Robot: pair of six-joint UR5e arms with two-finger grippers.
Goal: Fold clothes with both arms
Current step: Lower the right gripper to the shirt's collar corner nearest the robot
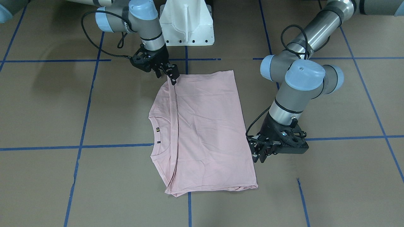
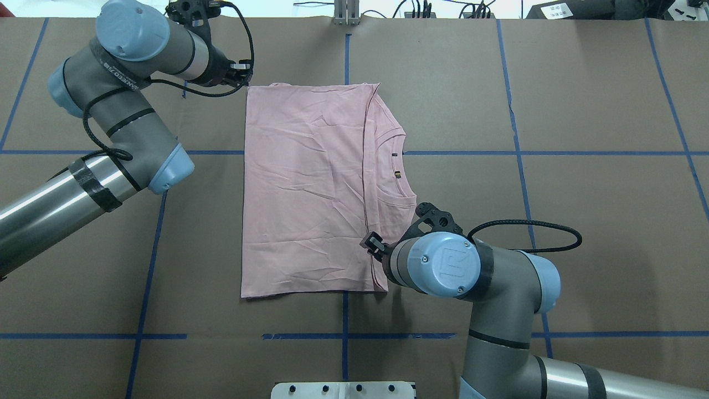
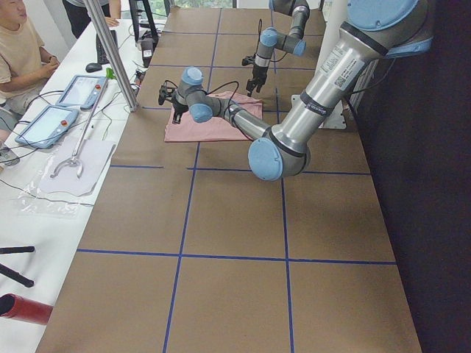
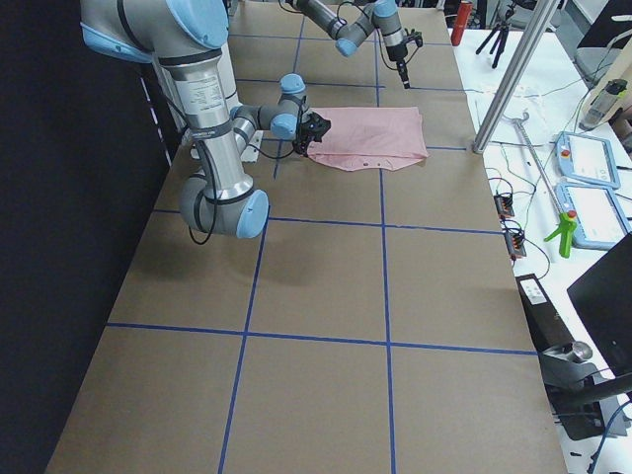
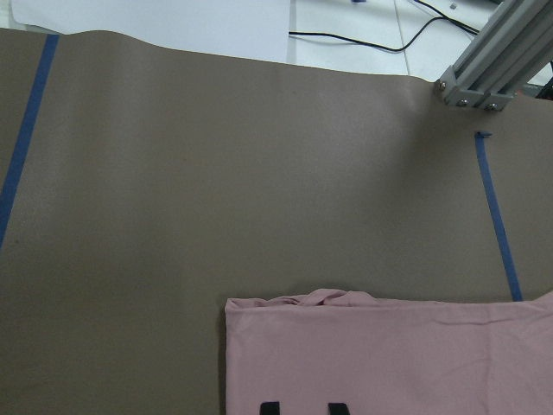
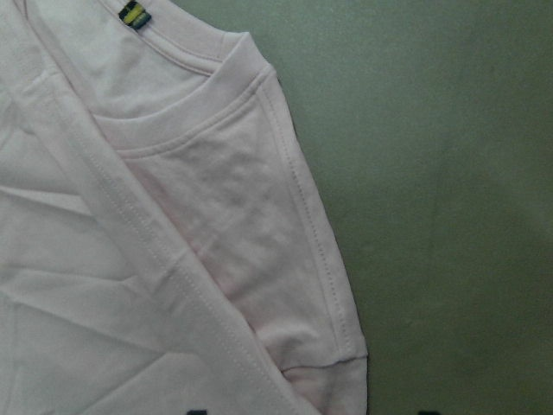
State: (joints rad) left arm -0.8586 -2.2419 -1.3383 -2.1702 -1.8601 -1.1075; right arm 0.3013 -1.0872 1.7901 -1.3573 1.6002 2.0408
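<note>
The pale pink T-shirt (image 1: 205,126) lies flat on the brown table, folded, plain back up, with the neckline and a small tag showing (image 2: 394,166). My left gripper (image 2: 245,77) hovers at the shirt's far left corner. Its two fingertips (image 5: 270,406) stand apart over flat cloth (image 5: 389,354), so it is open. In the front-facing view the left gripper (image 1: 259,154) sits beside the shirt's edge. My right gripper (image 2: 370,244) is low over the folded hem near the sleeve (image 6: 285,285), also shown in the front-facing view (image 1: 173,78). It is open and holds nothing.
The white pedestal base (image 1: 186,25) stands at the robot's edge of the table. An aluminium post (image 5: 492,69) and cables stand beyond the far edge. Blue tape lines (image 2: 343,318) grid the table. A person (image 3: 18,44) and tablets (image 3: 44,121) are along the far side.
</note>
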